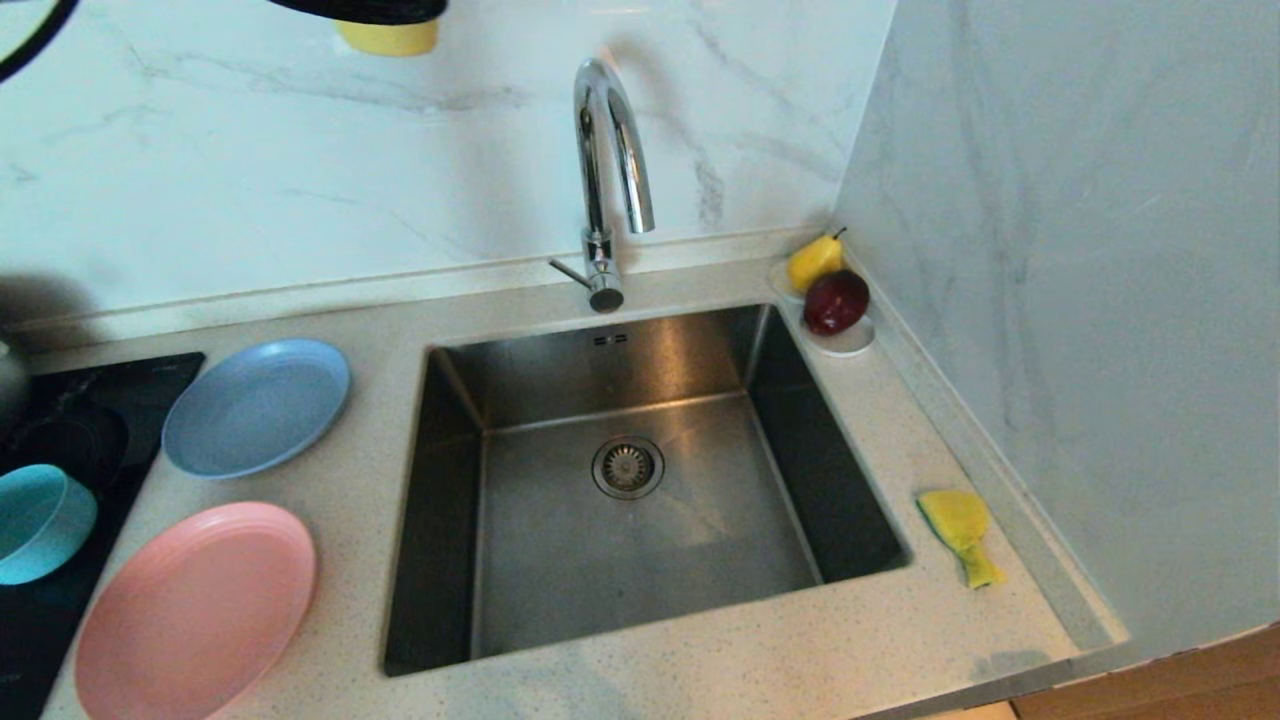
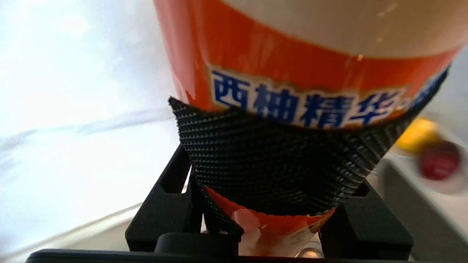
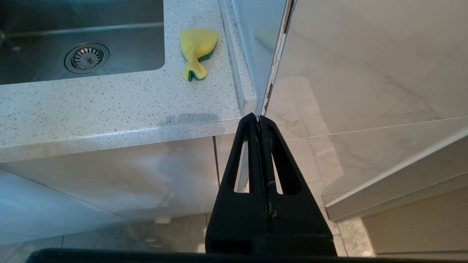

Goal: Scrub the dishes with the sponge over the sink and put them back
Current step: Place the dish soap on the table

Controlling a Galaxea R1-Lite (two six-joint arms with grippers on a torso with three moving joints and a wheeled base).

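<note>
- The left gripper [image 2: 270, 175] is raised high at the top edge of the head view, at about 11 o'clock from the sink; only a black part and a yellow thing under it show there
- In the left wrist view its textured black fingers [image 2: 256, 160] are clamped round an orange bottle [image 2: 278, 65] with a blue-lettered label, the pads wrapped about its lower body
- The right gripper [image 3: 260, 120] is held higher than the worktop, just beyond its front edge, out of the head view; its two black fingers are pressed flat together with nothing between them
- The sink [image 1: 450, 480] sits in the middle of the speckled worktop [image 1: 700, 660]; its basin holds nothing but the round strainer drain [image 1: 627, 467] at its centre, and the chrome tap [image 1: 610, 170] arches over it from 12 o'clock
- The sponge [image 1: 960, 530], yellow with a green edge and twisted, lies on the worktop at 3 o'clock from the sink, near the side wall
- The blue plate [image 1: 256, 406] lies flat at 9 o'clock from the sink, the pink plate [image 1: 197, 610] at 8 o'clock; both are bare
- The teal bowl [image 1: 38, 520] rests tilted on the black hob [image 1: 120, 380], further out at 9 o'clock
- A white saucer [image 1: 850, 345] at 1 o'clock from the sink holds a yellow pear [image 1: 815, 260] and a dark red fruit [image 1: 836, 300], touching each other
</note>
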